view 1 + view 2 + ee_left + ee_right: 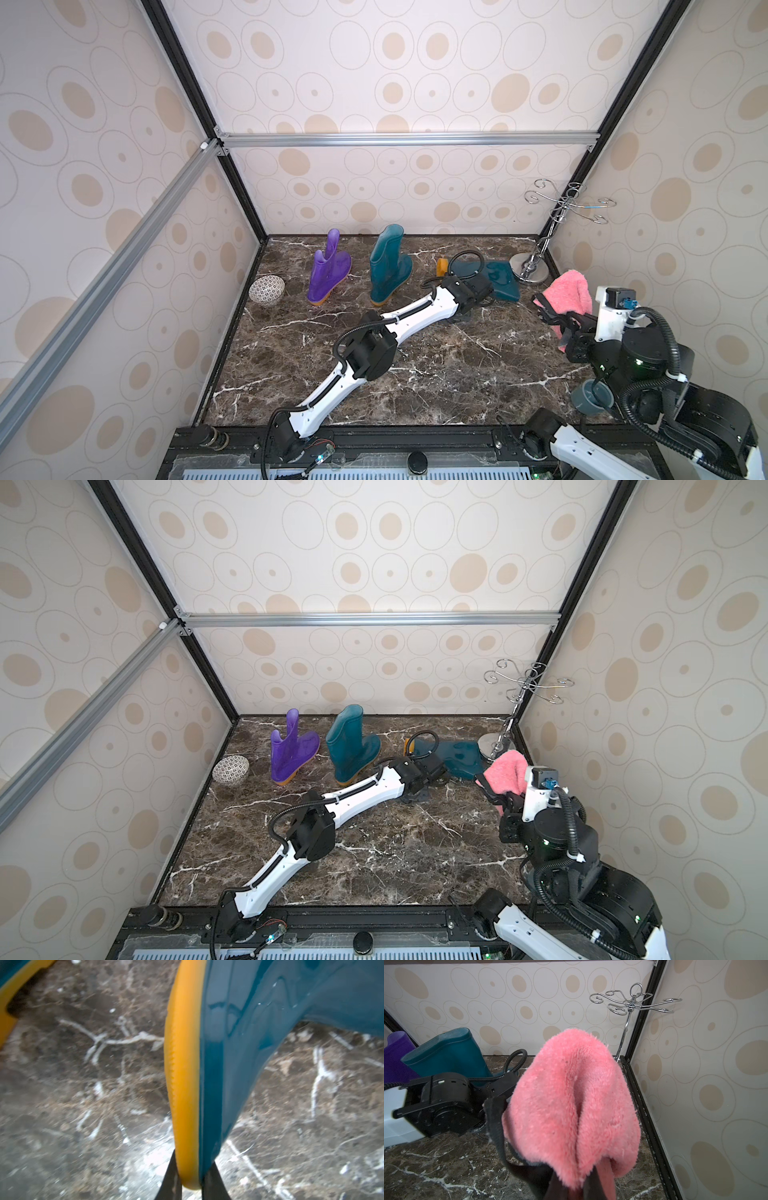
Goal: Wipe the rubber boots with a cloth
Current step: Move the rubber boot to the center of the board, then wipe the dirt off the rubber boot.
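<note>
Left wrist: claw [193, 1160] snug on teal boot [259, 1022]

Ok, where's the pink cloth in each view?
In both top views: the pink cloth is at the right, just in front of the stand's base.
Left wrist: not in it.
Right wrist: the cloth is close up, held by the right gripper.
Landmark: chrome hook stand, behind the cloth.

Purple boot [326, 274], teal boot [388, 266] upright; third boot [500, 276] lying; cloth [569, 293] seemingly bunched.
</note>
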`<state>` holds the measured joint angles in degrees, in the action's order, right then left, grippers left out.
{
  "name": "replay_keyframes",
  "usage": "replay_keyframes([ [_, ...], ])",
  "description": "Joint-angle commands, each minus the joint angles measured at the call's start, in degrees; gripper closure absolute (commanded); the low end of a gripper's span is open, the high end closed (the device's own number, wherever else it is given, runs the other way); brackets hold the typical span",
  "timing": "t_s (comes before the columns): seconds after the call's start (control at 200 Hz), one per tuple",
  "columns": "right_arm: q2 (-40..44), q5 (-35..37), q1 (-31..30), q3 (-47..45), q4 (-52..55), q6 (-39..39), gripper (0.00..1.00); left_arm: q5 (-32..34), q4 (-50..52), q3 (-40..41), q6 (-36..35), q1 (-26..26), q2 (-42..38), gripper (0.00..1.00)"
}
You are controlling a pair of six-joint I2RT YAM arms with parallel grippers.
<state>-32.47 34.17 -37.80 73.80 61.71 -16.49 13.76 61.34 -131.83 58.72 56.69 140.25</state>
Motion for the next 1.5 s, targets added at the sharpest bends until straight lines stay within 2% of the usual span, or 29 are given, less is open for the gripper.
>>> replay_keyframes([
  [0.0, -2.68, -3.99, 0.06, -0.26, 1.92, -4.29, 1.00, 2.88, 4.07, 5.60, 1.29, 2.25, -6.27, 1.00],
  [0.085, -4.21, -5.75, 0.01, -1.14, 2.76, -7.03, 1.00, 3.13, 1.98, 14.20, 1.83, 3.49, -11.57, 1.00],
  [0.165, -4.77, -6.90, 0.02, -1.86, 2.48, -8.61, 1.00, 1.73, -4.66, 26.52, 1.49, 4.86, -18.74, 1.00],
  [0.26, -6.14, -7.29, 0.03, -1.93, 2.12, -10.03, 1.00, 0.33, -17.03, 43.51, 1.73, 6.73, -29.25, 1.00],
  [0.375, -7.97, -7.40, 0.06, -1.46, 1.48, -11.71, 1.00, -7.51, -38.08, 64.49, 0.38, 7.22, -42.30, 1.00],
  [0.46, -10.27, -8.22, 0.06, -0.74, 0.95, -12.73, 1.00, -8.98, -45.08, 73.28, 1.23, 7.52, -48.44, 1.00],
  [0.535, -12.31, -10.76, 0.03, -0.62, 0.24, -14.09, 1.00, -8.08, -43.30, 74.86, 0.87, 8.15, -49.93, 1.00],
  [0.66, -15.36, -19.29, 0.08, -5.08, -4.77, -16.77, 1.00, -5.94, -40.60, 75.54, -0.84, 10.24, -49.98, 1.00],
  [0.815, -18.58, -32.41, 0.05, -15.17, -18.76, -19.42, 1.00, -4.29, -40.81, 80.14, -1.60, 10.68, -51.82, 1.00],
  [1.015, -30.20, -37.44, 0.18, -22.62, -36.73, -23.19, 1.00, -4.70, -46.55, 86.83, -2.91, 10.64, -56.12, 1.00],
  [1.15, -40.50, -37.42, 1.08, -22.17, -42.81, -26.51, 1.00, -4.75, -49.38, 89.89, -2.38, 10.64, -57.54, 1.00],
  [1.29, -45.85, -34.77, 1.15, -25.82, -51.41, -30.27, 1.00, -4.57, -49.80, 89.82, -2.63, 10.65, -57.54, 1.00],
  [1.43, -48.48, -26.80, 2.45, -26.04, -47.66, -33.14, 1.00, -4.44, -50.44, 90.06, -2.70, 10.64, -57.45, 1.00],
  [1.496, -47.77, -25.82, 2.73, -27.33, -46.49, -33.00, 1.00, -4.48, -49.88, 89.70, -2.82, 10.64, -57.23, 1.00],
])
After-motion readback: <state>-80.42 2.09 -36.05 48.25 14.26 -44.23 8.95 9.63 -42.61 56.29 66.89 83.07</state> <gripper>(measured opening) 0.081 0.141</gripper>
